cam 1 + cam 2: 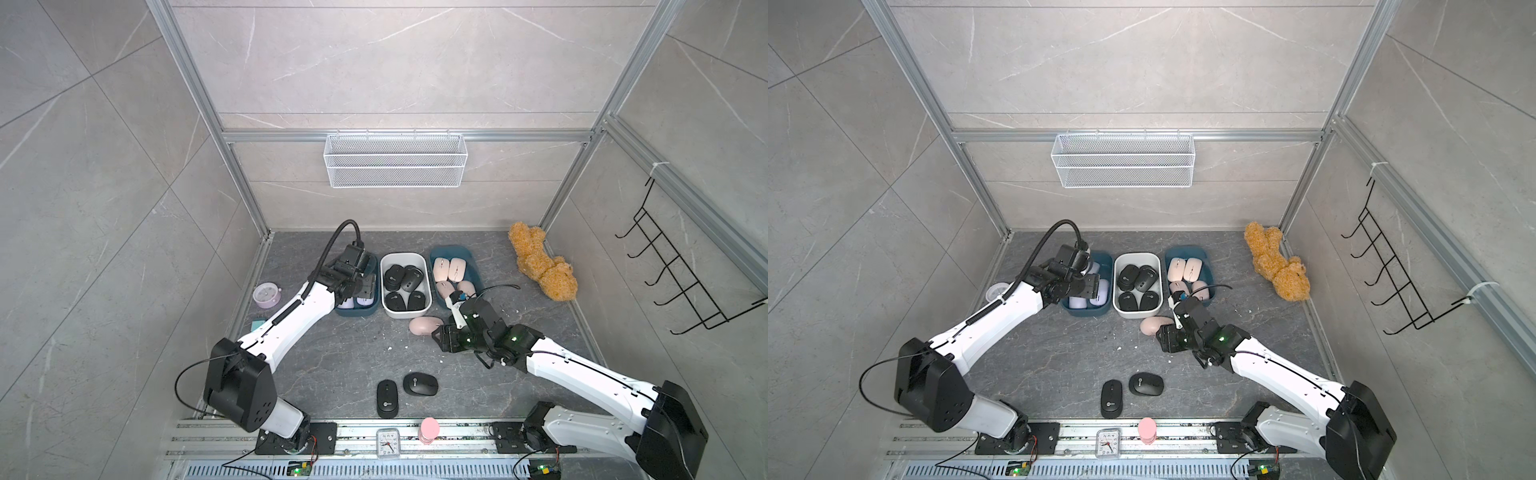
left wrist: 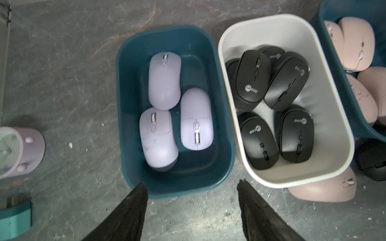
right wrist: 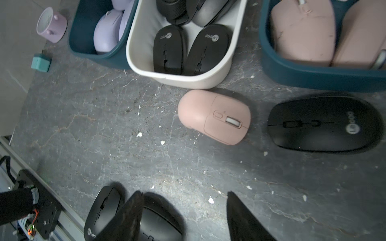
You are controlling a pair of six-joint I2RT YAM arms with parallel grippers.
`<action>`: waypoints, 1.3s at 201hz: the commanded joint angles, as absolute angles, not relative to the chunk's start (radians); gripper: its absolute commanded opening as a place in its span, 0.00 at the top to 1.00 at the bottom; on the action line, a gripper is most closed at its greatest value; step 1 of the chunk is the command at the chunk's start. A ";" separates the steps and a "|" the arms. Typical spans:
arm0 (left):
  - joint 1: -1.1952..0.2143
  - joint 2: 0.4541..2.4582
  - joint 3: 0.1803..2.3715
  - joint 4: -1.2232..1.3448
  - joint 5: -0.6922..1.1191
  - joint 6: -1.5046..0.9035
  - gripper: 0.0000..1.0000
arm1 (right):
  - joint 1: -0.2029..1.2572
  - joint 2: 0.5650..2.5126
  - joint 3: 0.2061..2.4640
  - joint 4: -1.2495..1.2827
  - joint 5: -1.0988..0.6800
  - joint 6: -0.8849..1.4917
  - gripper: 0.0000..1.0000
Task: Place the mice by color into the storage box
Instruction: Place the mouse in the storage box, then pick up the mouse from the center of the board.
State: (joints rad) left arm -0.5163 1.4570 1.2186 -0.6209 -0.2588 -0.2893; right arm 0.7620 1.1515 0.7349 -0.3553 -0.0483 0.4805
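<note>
Both the left gripper [image 2: 191,183] and the right gripper [image 3: 183,195] hung part-open, empty. A skewed pinch could flick the loose pink mouse [image 3: 214,116] into the white box [image 3: 183,82] just beside it.

Black mice [image 2: 253,78] in matt plastic, lilac mice [image 2: 164,80] in smooth satin plastic, pink mouse [image 3: 215,116] in smooth matt plastic, white box [image 2: 325,100] in glossy plastic, teal box [image 2: 167,29] in smooth plastic, tabletop [image 3: 100,129] dark, veined, stone-look, plush bear [image 1: 542,264] in fuzzy cloth, wire basket [image 1: 395,162] in white-coated metal mesh.

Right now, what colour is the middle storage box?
The middle box is white, clearest in left wrist view.
</note>
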 commanded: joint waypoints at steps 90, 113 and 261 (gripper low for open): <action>-0.511 1.269 1.084 -0.697 -0.267 -0.392 0.29 | 1.012 1.227 0.716 -0.324 -0.053 0.294 0.34; -0.511 1.254 1.060 -0.695 -0.271 -0.408 0.29 | 1.054 1.280 0.730 -0.321 -0.063 0.264 0.32; -0.510 1.224 1.005 -0.690 -0.284 -0.408 0.29 | 1.150 1.469 0.753 -0.315 0.028 0.181 0.20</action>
State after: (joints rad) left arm -0.5144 1.2469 1.0027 -0.6849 -0.2619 -0.3943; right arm 1.1454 1.4433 0.7277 -0.3256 0.0063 0.2043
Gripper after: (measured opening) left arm 0.710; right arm 0.749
